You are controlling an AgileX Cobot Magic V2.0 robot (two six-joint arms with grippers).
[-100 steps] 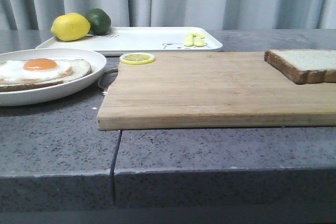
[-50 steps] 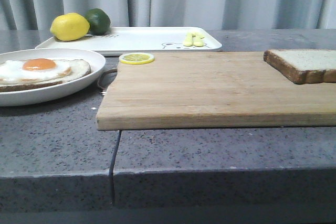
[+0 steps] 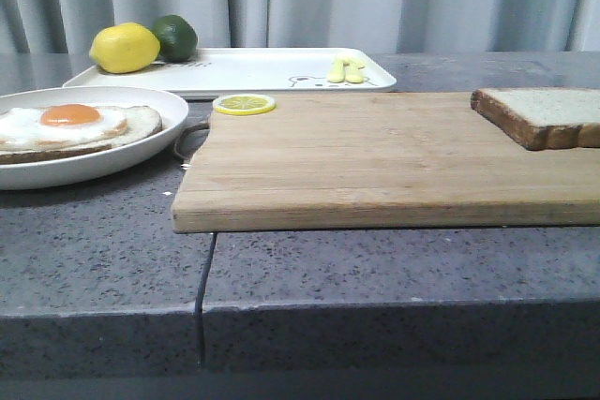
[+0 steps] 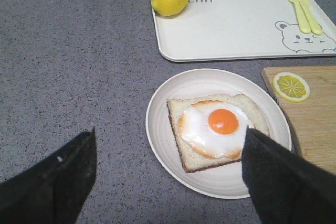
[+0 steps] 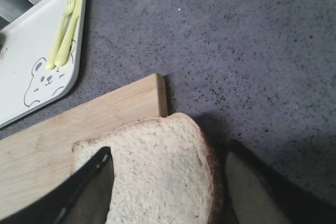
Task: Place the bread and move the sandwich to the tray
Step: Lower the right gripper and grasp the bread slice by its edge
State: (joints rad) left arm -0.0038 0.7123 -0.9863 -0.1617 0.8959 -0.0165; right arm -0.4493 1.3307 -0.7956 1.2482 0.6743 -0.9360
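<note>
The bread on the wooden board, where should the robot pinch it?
Pinch the bread across its crust edges, coming from above. It lies flat at the cutting board corner, one side overhanging, so a finger could probably slip under there.

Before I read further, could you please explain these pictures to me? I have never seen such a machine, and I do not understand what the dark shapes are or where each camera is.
It is a robot with two arms, each ending in a two-finger gripper. One camera looks forward over the table; the other two sit on the wrists, looking down past the fingers. The dark shapes are those fingers.

The left gripper is open above a round plate holding a bread slice topped with a fried egg. The right gripper is open over the plain bread, which lies on a wooden cutting board. Nothing is held.

Behind lies a white tray with a lemon, a lime and small yellow cutlery. A lemon slice rests on the board.
</note>
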